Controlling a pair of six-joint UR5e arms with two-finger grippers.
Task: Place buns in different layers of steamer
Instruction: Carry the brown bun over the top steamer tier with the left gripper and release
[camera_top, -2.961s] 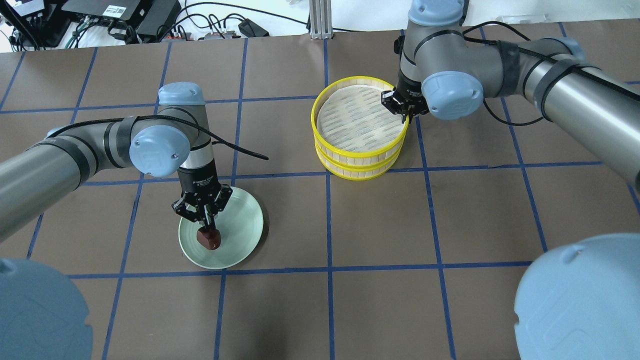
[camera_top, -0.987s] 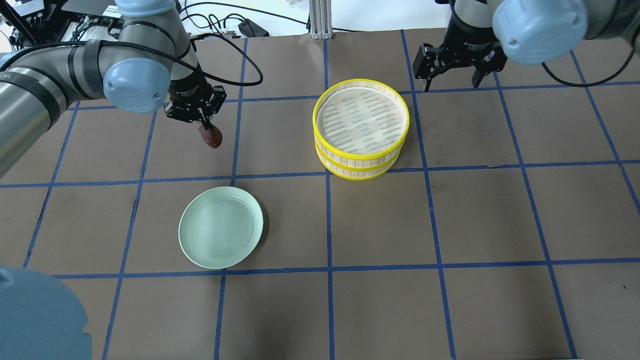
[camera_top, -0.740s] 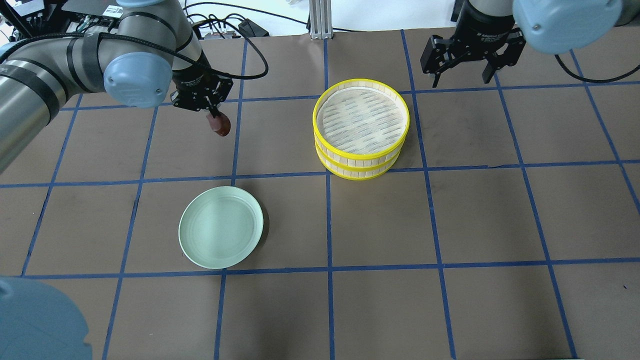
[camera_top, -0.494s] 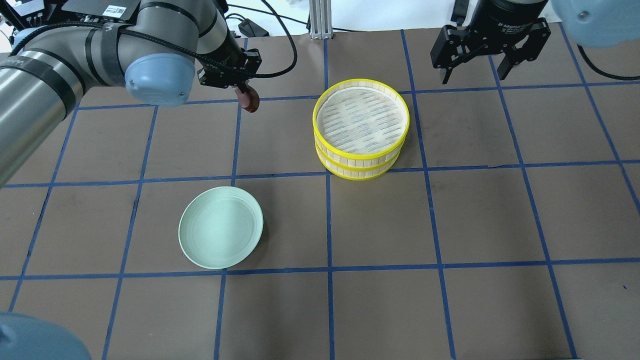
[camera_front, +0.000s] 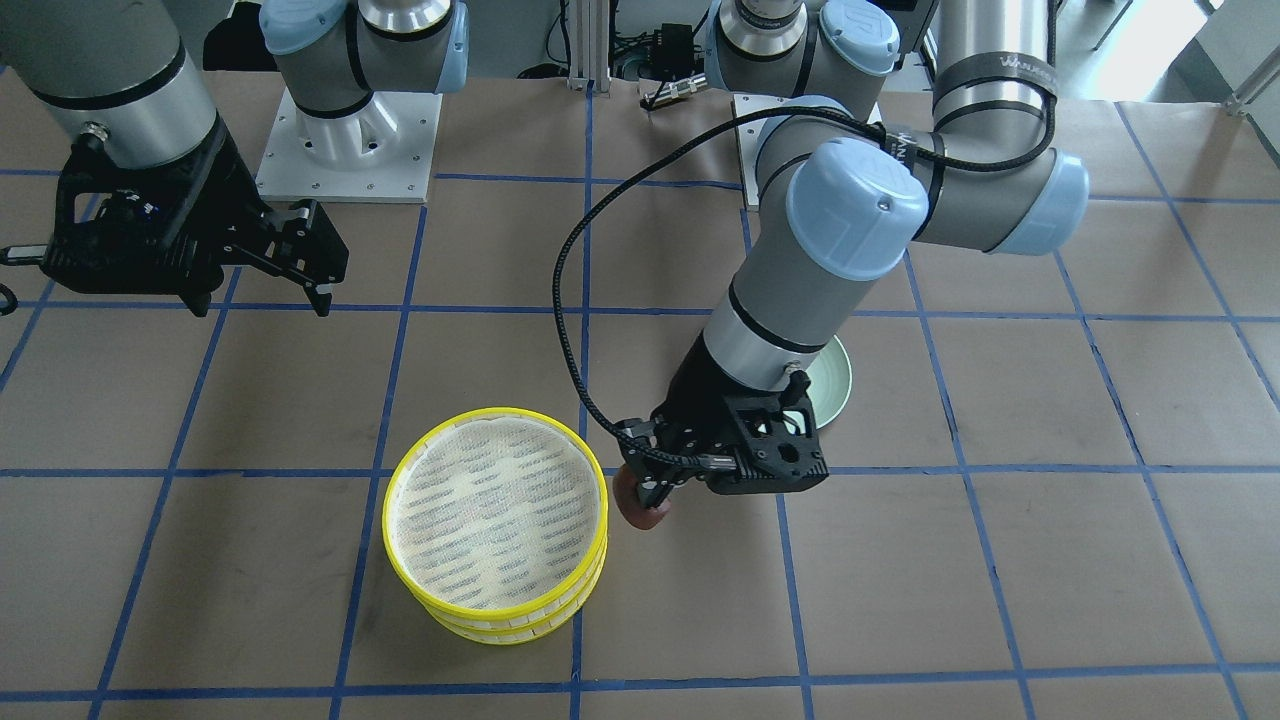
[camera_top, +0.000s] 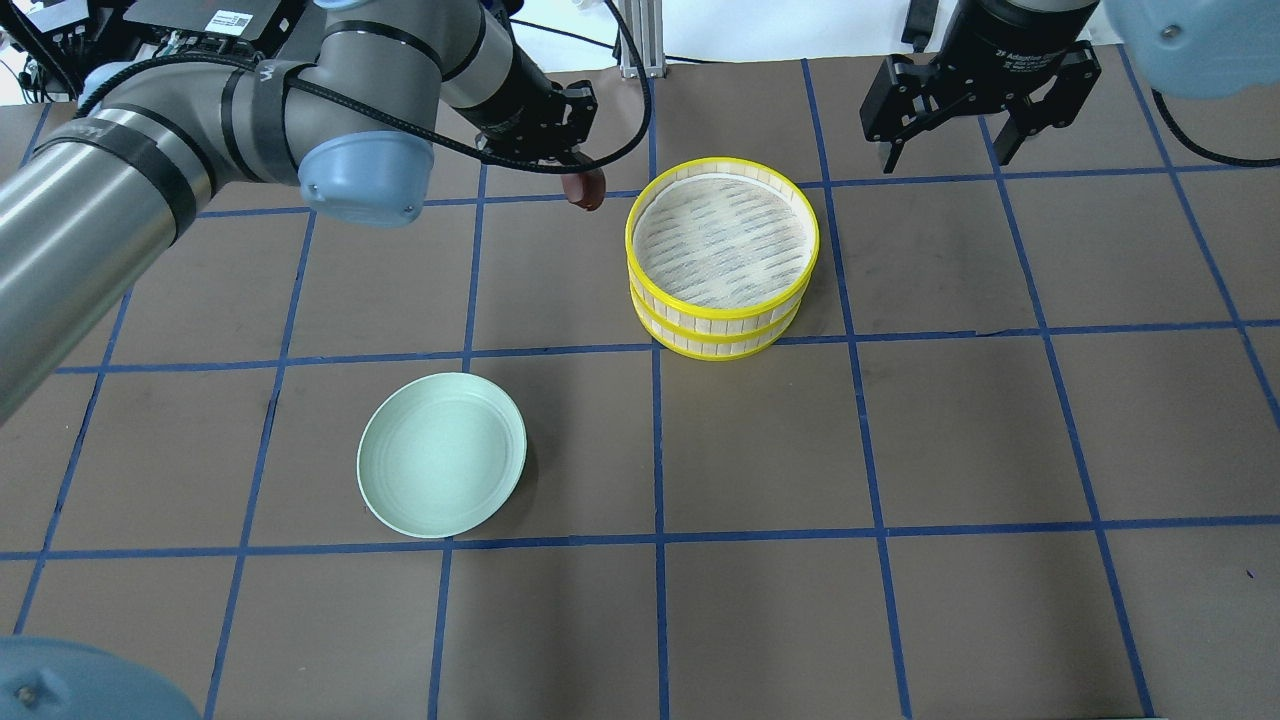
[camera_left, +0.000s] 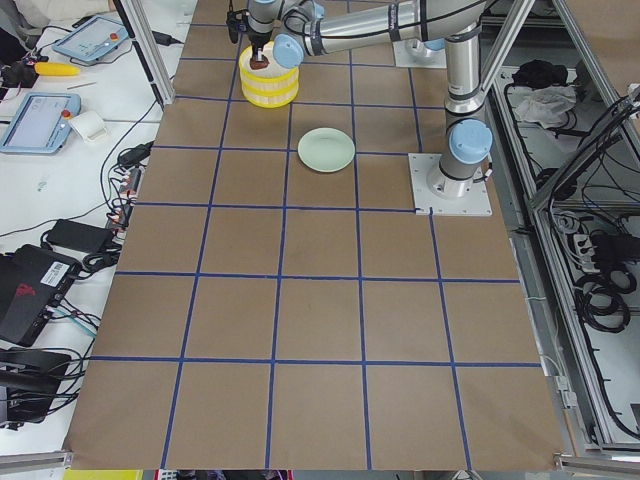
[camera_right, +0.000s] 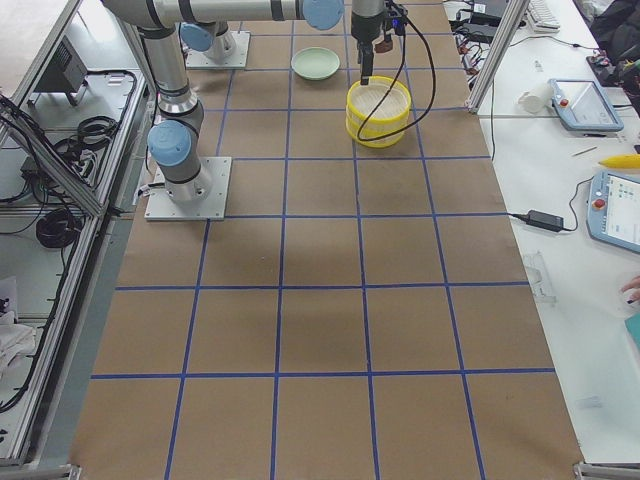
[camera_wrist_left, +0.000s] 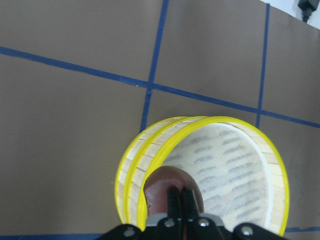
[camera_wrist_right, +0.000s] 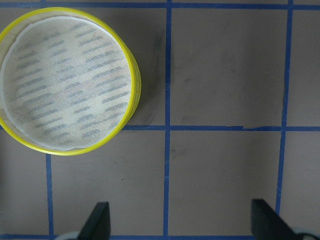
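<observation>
Two yellow-rimmed steamer trays (camera_top: 720, 325) stand stacked, and the top tray's mesh bottom is bare; they also show in the front view (camera_front: 500, 625) and both wrist views (camera_wrist_left: 131, 170) (camera_wrist_right: 134, 75). My left gripper (camera_top: 575, 180) (camera_front: 650, 490) (camera_wrist_left: 180, 197) is shut on the dark reddish-brown bun (camera_top: 584, 190) (camera_front: 640, 510) (camera_wrist_left: 160, 190). It holds the bun in the air just beside the stack's left rim. My right gripper (camera_top: 942, 155) (camera_front: 260, 300) (camera_wrist_right: 182, 220) is open and empty, raised behind and to the right of the stack. The cream-white bun is not in view.
A pale green plate (camera_top: 442, 455) lies empty near the front left, partly hidden by my left arm in the front view (camera_front: 838, 385). The brown table carries a blue tape grid. Cables and electronics sit beyond the far edge.
My left gripper lifted the brown bun off the plate and carried it away from me and right to the steamer's left rim. My right gripper left the steamer's rim, rose and stands open.
</observation>
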